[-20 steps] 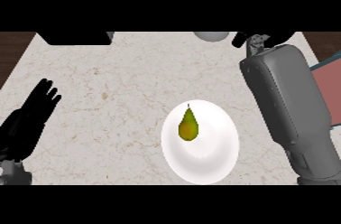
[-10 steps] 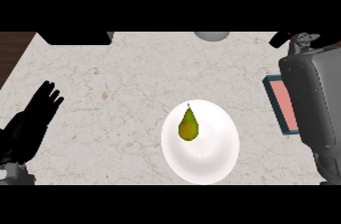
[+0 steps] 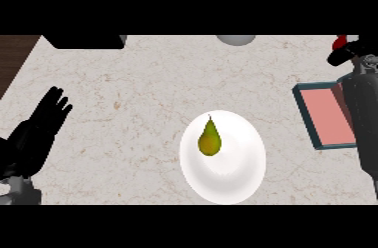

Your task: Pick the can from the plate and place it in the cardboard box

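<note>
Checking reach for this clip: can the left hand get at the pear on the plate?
Probably yes: the left hand is open, and only bare counter lies between it and the pear.

This is a kitchen. A pale, marble-veined counter (image 3: 133,92) fills the view, with a strip of dark wood at its upper left corner. A white plate (image 3: 229,177) sits on it carrying a green-yellow pear (image 3: 210,140). A dark appliance-like shape (image 3: 85,40) and a grey rounded object (image 3: 236,39) stand along the far edge.
</note>
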Controlling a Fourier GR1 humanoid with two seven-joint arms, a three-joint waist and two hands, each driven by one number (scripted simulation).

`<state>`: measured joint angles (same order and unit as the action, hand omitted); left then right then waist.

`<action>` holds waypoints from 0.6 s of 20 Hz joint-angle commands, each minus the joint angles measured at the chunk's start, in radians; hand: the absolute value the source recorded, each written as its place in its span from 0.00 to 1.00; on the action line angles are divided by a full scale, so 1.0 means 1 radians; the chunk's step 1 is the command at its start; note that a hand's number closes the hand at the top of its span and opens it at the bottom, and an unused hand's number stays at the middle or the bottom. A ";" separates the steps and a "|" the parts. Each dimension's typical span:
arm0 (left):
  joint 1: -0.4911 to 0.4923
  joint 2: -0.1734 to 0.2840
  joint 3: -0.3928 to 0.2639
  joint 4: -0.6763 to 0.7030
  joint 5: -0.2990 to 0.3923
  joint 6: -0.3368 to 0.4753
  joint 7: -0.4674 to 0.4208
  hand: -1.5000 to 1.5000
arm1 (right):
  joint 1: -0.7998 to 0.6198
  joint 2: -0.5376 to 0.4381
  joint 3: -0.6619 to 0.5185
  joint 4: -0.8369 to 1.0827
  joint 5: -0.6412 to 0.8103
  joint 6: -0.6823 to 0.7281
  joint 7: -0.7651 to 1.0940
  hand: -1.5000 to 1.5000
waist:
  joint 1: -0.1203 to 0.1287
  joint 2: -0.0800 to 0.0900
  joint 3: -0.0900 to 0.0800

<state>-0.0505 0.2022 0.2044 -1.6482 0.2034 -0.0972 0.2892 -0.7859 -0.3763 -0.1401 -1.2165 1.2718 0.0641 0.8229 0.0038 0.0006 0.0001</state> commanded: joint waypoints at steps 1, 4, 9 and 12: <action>-0.003 0.021 0.010 -0.017 0.007 -0.012 0.032 0.50 | 0.062 -0.009 -0.030 0.055 -0.027 -0.076 -0.066 1.00 | 0.002 0.000 0.000; -0.018 0.029 0.032 0.022 0.033 -0.043 -0.004 0.50 | 0.076 0.005 -0.060 0.137 -0.053 -0.173 -0.110 1.00 | 0.002 0.002 0.000; -0.023 0.001 0.008 0.053 0.007 -0.028 -0.021 0.50 | 0.073 0.006 -0.146 0.264 -0.162 -0.096 -0.121 1.00 | 0.003 0.004 0.000; 0.002 -0.014 -0.014 -0.033 -0.008 -0.002 0.017 0.50 | 0.119 0.031 -0.189 0.325 -0.180 -0.192 -0.111 0.00 | 0.009 0.003 0.001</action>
<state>-0.0470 0.2013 0.2038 -1.6565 0.1990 -0.1077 0.2930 -0.6755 -0.3642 -0.2819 -0.9891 1.1292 -0.0781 0.7140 0.0068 0.0024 0.0005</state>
